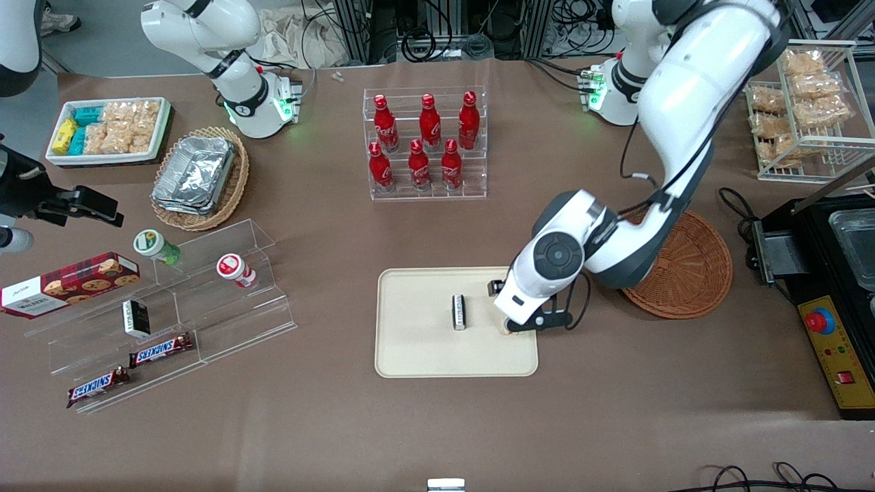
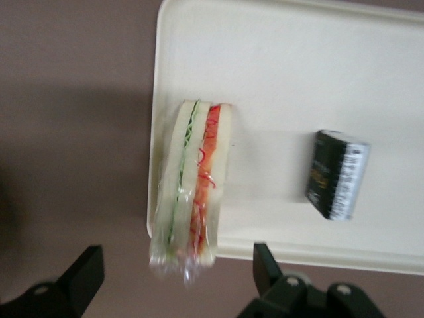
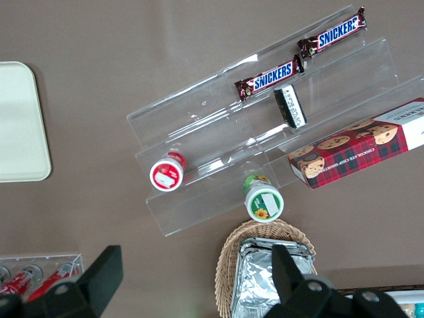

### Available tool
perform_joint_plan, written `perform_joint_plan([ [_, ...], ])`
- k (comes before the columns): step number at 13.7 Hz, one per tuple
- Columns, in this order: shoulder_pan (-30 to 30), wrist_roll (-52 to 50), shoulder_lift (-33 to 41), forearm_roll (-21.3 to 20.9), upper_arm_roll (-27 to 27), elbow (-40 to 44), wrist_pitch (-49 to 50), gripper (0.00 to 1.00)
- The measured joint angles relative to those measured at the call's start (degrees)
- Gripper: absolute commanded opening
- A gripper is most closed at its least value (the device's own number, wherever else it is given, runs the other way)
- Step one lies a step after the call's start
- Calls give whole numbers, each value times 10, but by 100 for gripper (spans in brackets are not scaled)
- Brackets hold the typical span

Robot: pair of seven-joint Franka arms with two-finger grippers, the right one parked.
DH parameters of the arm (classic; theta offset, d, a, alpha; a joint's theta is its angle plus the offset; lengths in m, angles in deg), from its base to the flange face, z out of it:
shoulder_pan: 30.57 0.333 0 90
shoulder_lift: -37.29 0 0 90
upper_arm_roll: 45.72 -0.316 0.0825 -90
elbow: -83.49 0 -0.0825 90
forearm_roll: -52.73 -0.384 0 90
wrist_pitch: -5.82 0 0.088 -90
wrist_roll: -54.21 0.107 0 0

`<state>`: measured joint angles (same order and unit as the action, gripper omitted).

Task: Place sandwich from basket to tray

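The sandwich (image 2: 192, 185), wrapped in clear film with green and orange-red filling showing, lies on the cream tray (image 2: 278, 79) at its edge toward the working arm's end; its wrapped tip hangs over the rim. My left gripper (image 2: 175, 255) is open well above it, not touching. In the front view the gripper (image 1: 513, 314) covers most of the sandwich (image 1: 504, 329) on the tray (image 1: 417, 355). The reddish-brown basket (image 1: 690, 273) lies beside the tray, partly under the arm, with nothing visible in it.
A small black packet (image 1: 459, 311) lies on the tray's middle. A clear rack of red bottles (image 1: 425, 143) stands farther back. Acrylic steps with snacks (image 1: 171, 307), a tan basket of foil containers (image 1: 198, 178) and a black machine (image 1: 834, 301) flank the table.
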<state>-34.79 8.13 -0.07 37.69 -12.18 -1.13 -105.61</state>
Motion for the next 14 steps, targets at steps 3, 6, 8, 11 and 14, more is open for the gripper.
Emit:
perform_joint_plan([
  [3, 5, 51, 122, 61, -10, 3, 106, 100],
  [6, 6, 156, 229, 140, -96, -3, 197, 100],
  [8, 8, 220, 289, 158, -168, -22, 237, 100],
  [11, 9, 276, 363, 161, -256, -68, 257, 100],
  [14, 10, 345, 406, 162, -336, -104, 257, 100],
])
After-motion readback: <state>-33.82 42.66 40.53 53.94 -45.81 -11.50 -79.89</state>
